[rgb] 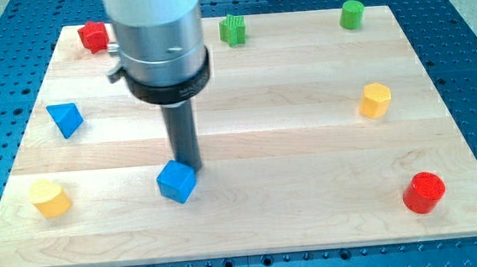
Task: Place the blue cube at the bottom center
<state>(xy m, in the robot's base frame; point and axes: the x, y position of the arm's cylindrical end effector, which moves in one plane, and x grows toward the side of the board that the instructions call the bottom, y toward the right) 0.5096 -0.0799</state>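
Observation:
The blue cube (176, 182) lies on the wooden board (290, 147), left of centre and near the view's bottom. My tip (188, 165) is right at the cube's upper right corner, touching or almost touching it. The dark rod comes down from the large silver and black arm body at the view's top left.
A blue triangular block (66, 119) lies at the left, a yellow heart-shaped block (50, 199) at the bottom left. A red block (94, 36), a green block (233, 29) and a green cylinder (351, 14) line the top edge. A yellow block (376, 100) and a red cylinder (424, 193) lie at the right.

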